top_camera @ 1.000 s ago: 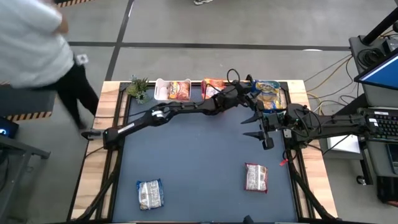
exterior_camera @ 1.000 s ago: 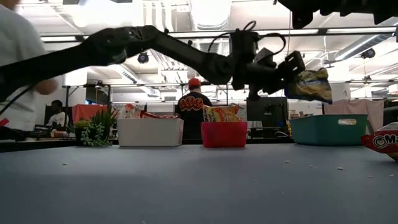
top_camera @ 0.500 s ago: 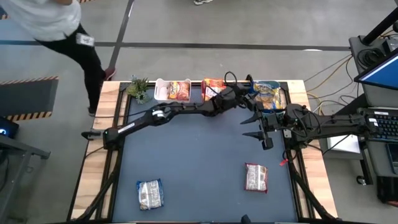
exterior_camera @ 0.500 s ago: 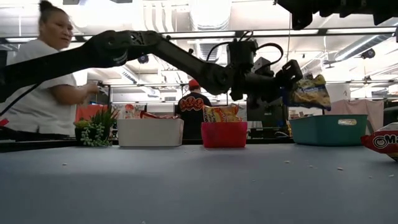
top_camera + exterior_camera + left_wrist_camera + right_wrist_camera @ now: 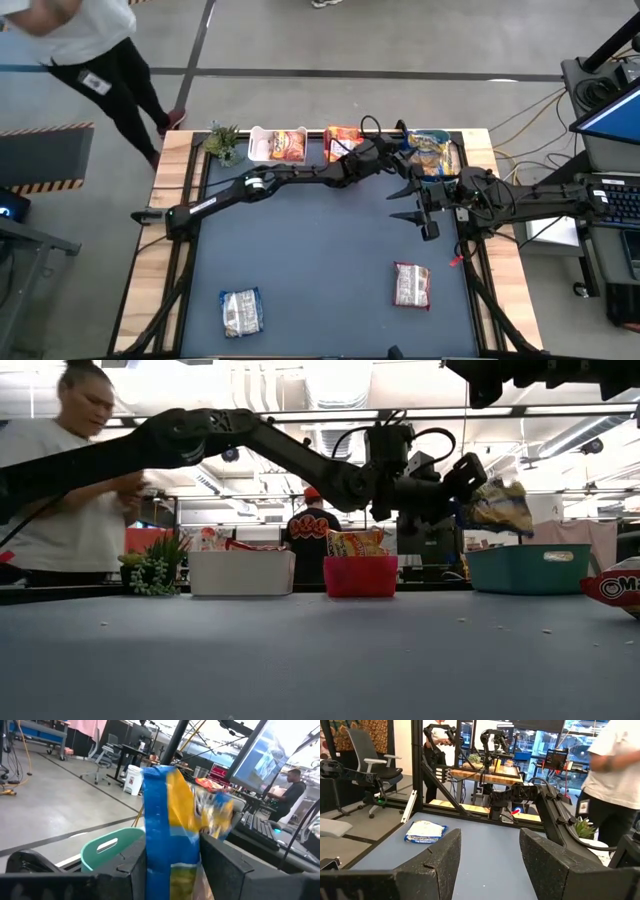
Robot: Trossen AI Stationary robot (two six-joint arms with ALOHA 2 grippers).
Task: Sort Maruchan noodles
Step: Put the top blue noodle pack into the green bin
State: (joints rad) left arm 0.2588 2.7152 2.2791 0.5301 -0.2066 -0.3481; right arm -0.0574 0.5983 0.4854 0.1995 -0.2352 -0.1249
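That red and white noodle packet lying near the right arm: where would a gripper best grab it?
The red and white packet lies flat on the mat, so probably from straight above, pinching across its narrower width near the middle. The right gripper hovers open close by.

Bright, even light from overhead fixtures glares white in the low view. The blue-yellow packet [image 5: 172,820] smears with motion blur; the room behind it is fairly sharp.

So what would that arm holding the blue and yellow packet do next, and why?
Probably let it drop: the left end effector holds the blue-yellow packet over the teal bin, which already holds similar packets. The right end effector waits open.
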